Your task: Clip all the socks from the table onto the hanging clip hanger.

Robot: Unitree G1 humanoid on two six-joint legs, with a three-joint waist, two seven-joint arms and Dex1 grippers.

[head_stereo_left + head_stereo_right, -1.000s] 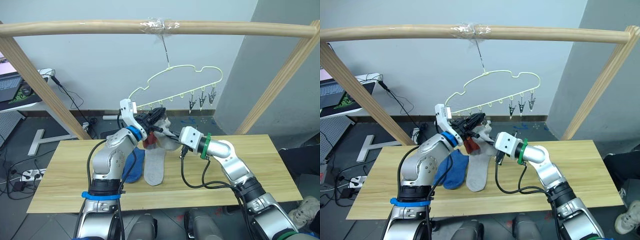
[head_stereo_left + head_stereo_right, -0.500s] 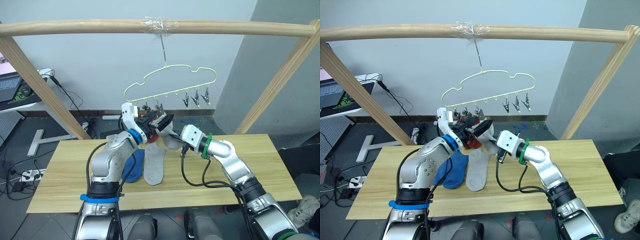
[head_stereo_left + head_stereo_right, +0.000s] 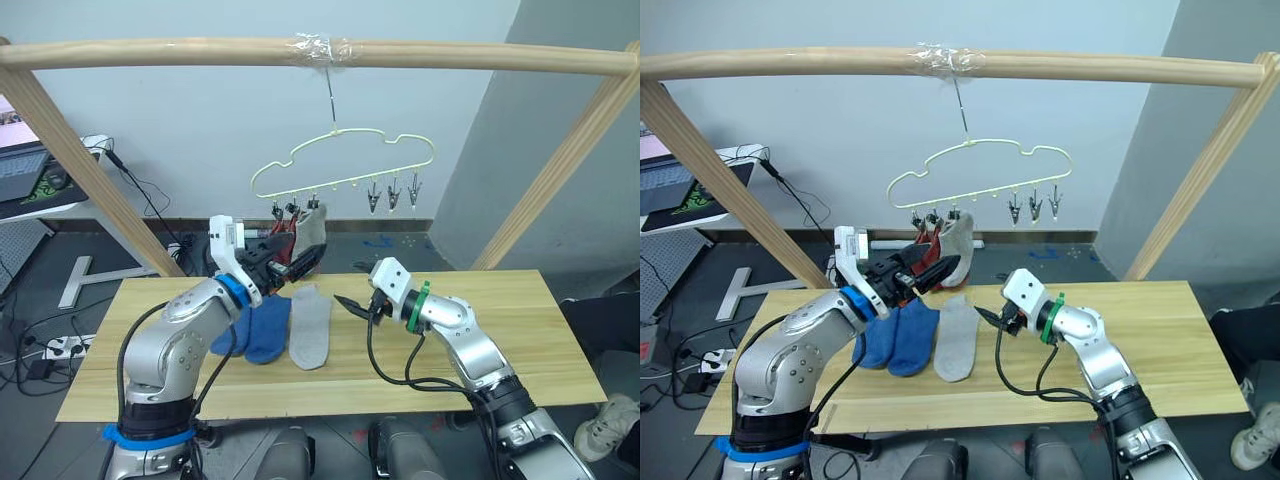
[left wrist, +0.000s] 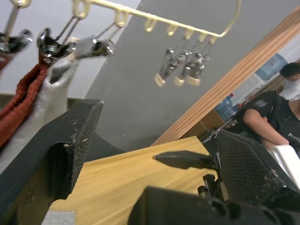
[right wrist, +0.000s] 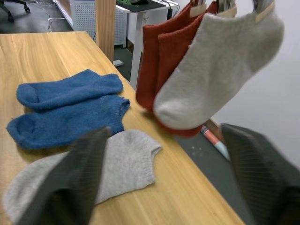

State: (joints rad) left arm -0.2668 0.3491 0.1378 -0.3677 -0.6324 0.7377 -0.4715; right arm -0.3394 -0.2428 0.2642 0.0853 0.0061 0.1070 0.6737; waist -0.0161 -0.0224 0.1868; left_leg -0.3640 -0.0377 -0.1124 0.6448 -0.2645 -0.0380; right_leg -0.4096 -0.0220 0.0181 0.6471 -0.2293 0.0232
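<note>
The pale-yellow clip hanger hangs from the wooden pole. Its three left clips hold two brick-red socks and a light grey sock; three clips on the right hang empty. Two blue socks and one grey sock lie flat on the table. My left gripper is open just below and left of the hanging socks, touching none. My right gripper is open low over the table, right of the grey sock, holding nothing.
A wooden pole frame spans the table, with slanted legs at both ends. A side desk with a laptop stands at the left. A person sits past the table's right end.
The right gripper opened, let go of the grey sock and dropped toward the table. The left gripper opened and drew back to the left. The hanger swung back level with the sock clipped on.
</note>
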